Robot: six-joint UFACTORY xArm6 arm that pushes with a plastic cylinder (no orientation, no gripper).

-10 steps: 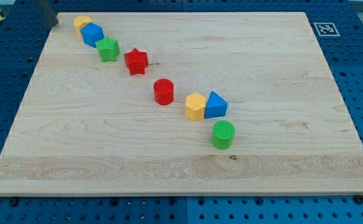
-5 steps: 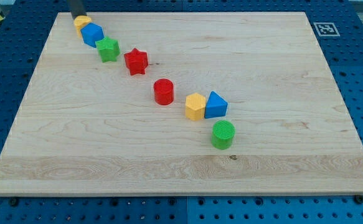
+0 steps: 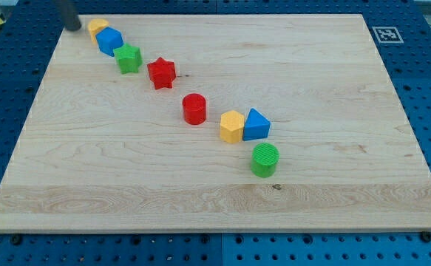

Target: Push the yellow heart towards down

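The yellow heart (image 3: 96, 27) lies at the view's top left corner of the wooden board (image 3: 311, 66), touching a blue block (image 3: 109, 40) just below and right of it. My tip (image 3: 73, 28) is at the board's top left edge, a little to the left of the yellow heart and apart from it. The rod reaches up out of the frame.
A diagonal line of blocks runs down to the right: a green block (image 3: 129, 58), a red star (image 3: 161, 72), a red cylinder (image 3: 194, 108), a yellow hexagon (image 3: 232, 126), a blue triangle (image 3: 256, 124) and a green cylinder (image 3: 265, 159). A marker tag (image 3: 386, 34) sits at the top right.
My tip went from the far left to just above the yellow heart, then back left beside it. No block has visibly moved.
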